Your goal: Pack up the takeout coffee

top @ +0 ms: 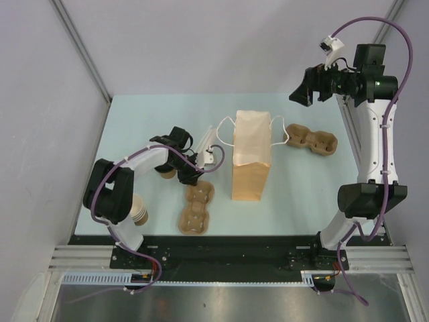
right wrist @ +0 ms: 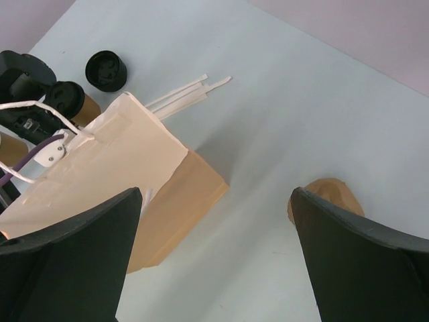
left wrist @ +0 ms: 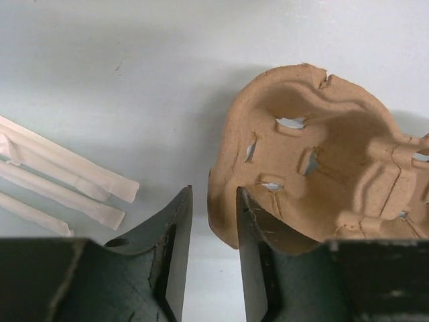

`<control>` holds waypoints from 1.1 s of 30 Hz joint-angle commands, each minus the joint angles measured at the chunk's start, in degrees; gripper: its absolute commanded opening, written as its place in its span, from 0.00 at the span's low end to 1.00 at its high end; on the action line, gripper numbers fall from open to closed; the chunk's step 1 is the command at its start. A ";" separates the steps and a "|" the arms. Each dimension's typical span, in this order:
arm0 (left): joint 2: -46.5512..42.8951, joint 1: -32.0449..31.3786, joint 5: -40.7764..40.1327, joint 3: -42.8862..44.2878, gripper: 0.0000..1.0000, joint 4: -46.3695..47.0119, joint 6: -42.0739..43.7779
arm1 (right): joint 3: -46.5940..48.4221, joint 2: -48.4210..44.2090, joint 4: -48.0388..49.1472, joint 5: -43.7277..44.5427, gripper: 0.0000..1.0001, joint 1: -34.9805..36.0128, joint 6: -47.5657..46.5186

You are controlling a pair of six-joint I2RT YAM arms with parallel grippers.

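Far left on my screen, a stack of cups (top: 139, 209) with no lids stands by the base of the left arm. The left claw (left wrist: 213, 194) is down low over the table (top: 134, 121). Its jaws are only a little way apart and there is a tray's rim between them. The coffee cup (right wrist: 69, 99), black lid on, stands upright near that arm, with a spare lid (right wrist: 106, 69) just beside it. It is not in any tray and not in the bag.

One finger of the left claw is right at the rim of a brown tray (left wrist: 315, 168), and some white sticks (left wrist: 67, 191) lie on its other side. In the middle, the paper bag (top: 251, 157) stands upright. A second tray (top: 312, 139) sits past it. The right claw (right wrist: 216, 201) hangs high, wide open and empty.

I think we are getting the tray ready. Next I must close the left claw on the tray's rim and shift the tray.
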 commanded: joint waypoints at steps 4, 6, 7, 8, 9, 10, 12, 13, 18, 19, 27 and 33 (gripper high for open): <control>1.69 -0.07 -0.02 0.81 0.38 0.23 2.51 | 6.37 3.01 -0.87 1.81 1.00 1.90 -2.08; 2.04 -0.07 -0.55 0.99 0.35 -0.30 3.83 | 7.25 3.89 -1.31 2.25 1.00 2.60 -2.35; 2.13 -0.07 -0.64 1.08 0.33 -0.30 4.10 | 7.69 3.98 -1.58 2.52 0.99 2.86 -2.52; 2.22 -0.07 -0.46 1.25 0.27 -0.47 4.54 | 8.30 4.16 -1.67 2.95 1.00 3.22 -2.96; 2.13 -0.07 -0.20 1.43 0.22 -0.73 4.63 | 8.48 4.51 -1.84 3.31 1.00 3.83 -3.49; 1.96 -0.07 0.59 1.60 0.17 -1.00 4.63 | 8.75 4.68 -2.19 3.74 1.00 4.01 -3.93; 0.73 0.02 1.21 1.52 0.05 -1.53 4.45 | 9.80 5.21 -3.07 5.32 0.99 6.19 -6.12; 0.12 0.02 1.73 1.43 0.02 -1.79 4.37 | 10.33 5.39 -4.03 5.85 0.99 6.64 -6.91; -4.98 0.72 3.49 0.90 0.00 -2.67 2.26 | 11.91 6.18 -6.32 9.28 0.99 10.16 -13.23; -5.59 1.07 4.10 1.16 0.00 -2.84 0.86 | 12.00 6.35 -6.85 9.81 0.98 11.64 -14.12; -7.63 1.43 5.52 -0.06 0.00 -1.18 -3.54 | 11.83 8.90 -9.66 15.96 0.94 19.65 -22.37; -7.45 1.43 5.69 -1.56 0.00 1.20 -4.51 | 12.35 11.54 -10.10 20.00 0.82 23.08 -25.64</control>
